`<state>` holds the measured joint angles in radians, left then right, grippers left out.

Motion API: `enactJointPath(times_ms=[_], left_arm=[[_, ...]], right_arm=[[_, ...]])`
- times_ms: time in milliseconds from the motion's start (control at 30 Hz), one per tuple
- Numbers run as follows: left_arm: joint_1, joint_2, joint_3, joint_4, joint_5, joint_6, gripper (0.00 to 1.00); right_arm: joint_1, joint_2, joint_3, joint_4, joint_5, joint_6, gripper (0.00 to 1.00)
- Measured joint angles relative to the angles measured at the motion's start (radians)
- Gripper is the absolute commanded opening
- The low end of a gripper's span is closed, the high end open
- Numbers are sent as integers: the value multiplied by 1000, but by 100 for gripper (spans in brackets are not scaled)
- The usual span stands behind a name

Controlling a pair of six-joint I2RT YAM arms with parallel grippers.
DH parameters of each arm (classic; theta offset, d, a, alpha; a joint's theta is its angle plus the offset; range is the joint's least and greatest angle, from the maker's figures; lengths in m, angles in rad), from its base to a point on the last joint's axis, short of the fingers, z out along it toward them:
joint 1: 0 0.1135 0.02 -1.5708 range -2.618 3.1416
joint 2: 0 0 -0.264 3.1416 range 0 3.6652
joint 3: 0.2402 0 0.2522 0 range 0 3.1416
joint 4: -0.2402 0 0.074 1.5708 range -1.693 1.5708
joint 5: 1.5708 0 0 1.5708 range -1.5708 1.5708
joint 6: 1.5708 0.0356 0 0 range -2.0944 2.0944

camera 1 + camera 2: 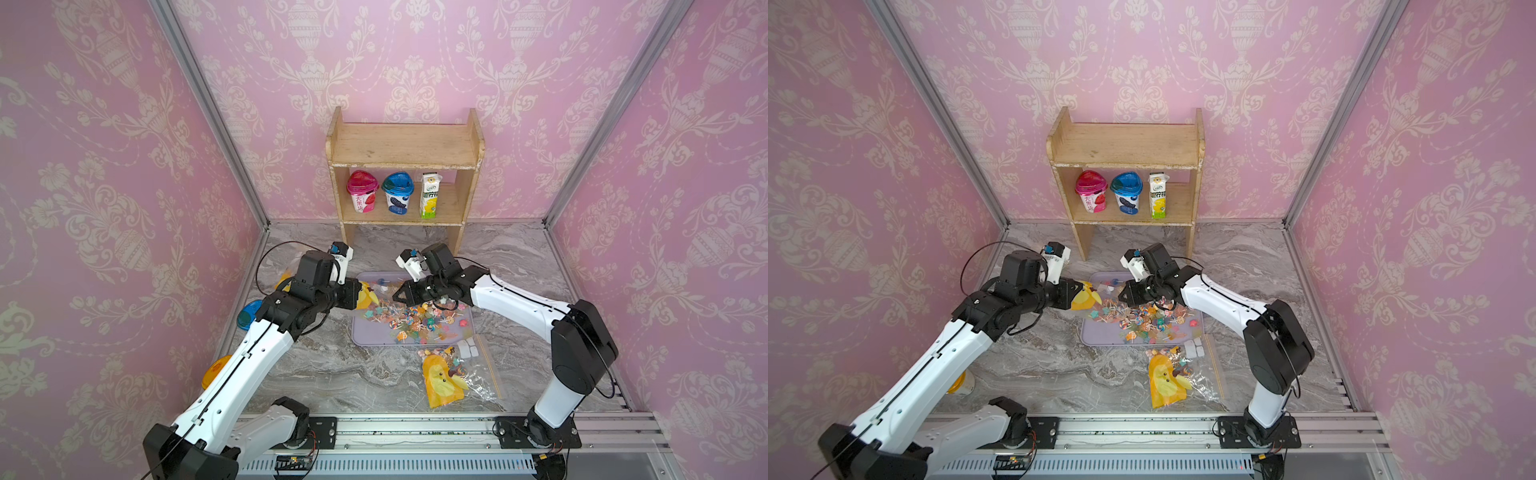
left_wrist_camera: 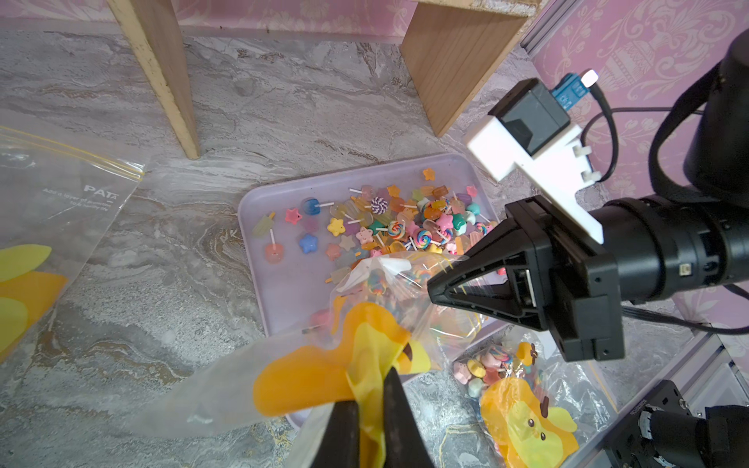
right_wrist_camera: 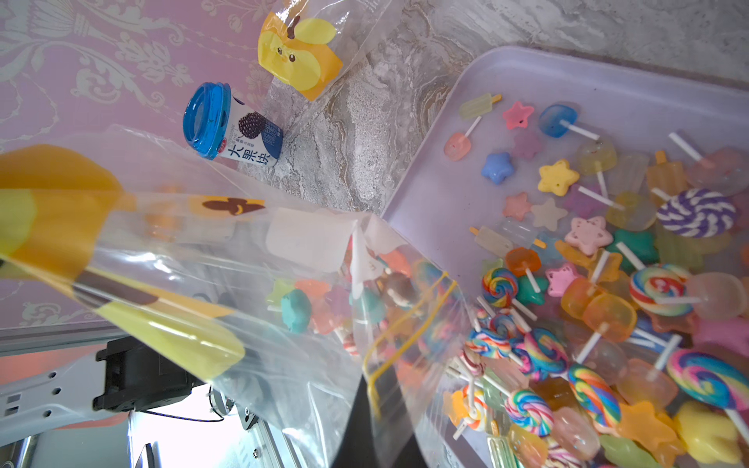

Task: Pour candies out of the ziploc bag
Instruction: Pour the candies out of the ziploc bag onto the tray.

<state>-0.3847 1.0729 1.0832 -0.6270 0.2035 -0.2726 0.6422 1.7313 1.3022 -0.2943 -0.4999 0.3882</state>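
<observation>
Your left gripper is clamped on the yellow bottom of the ziploc bag. Your right gripper pinches its mouth rim, apparently tilting it so candies spill just beyond the right jaws into the lilac tray. Some sit inside the bag.

The ziploc bag is clear plastic with a yellow-and-orange duck print, and it is stretched between the two sets of fingers. The left fingers pinch its printed end, and the right fingers grip the plastic beside its yellow-lined open mouth. A few sweets sit inside, gathered at the mouth end. The candies are multicoloured stars, ice-lolly shapes and swirl lollipops on white sticks. They lie heaped in the lilac tray, below and just beyond the right fingers.
</observation>
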Motion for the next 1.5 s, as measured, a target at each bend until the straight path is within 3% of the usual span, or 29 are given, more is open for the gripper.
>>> enactJointPath(times_ms=[1500], left_arm=[[43, -13, 21, -29, -46, 51, 0]], right_arm=[[24, 97, 128, -26, -10, -7, 0]])
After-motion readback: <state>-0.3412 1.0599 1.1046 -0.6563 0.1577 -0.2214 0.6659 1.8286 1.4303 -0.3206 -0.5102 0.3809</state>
